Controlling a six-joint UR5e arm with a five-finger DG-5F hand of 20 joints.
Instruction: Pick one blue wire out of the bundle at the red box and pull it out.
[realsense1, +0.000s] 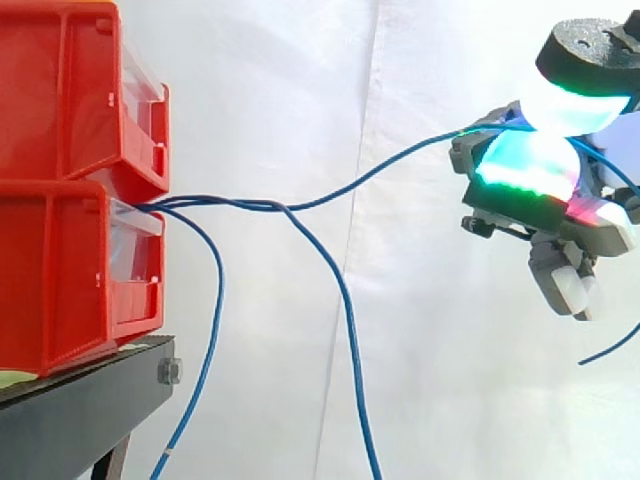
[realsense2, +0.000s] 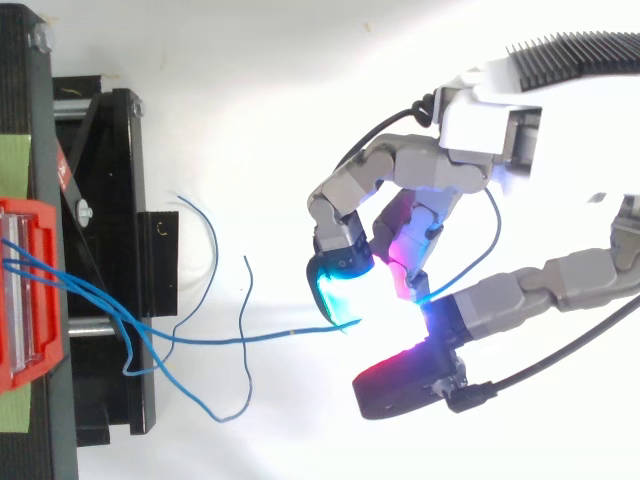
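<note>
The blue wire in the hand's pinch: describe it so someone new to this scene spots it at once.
Start at the stacked red bins on the left of the side view; blue wires spill from the lower bin. The held wire alone climbs rightward to the hand, pinched between its glowing pads, while its neighbours droop downward.

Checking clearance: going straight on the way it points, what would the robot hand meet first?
Likely the red bins, beyond open space; the loose blue wires seem to hang lower, depth unclear.
</note>
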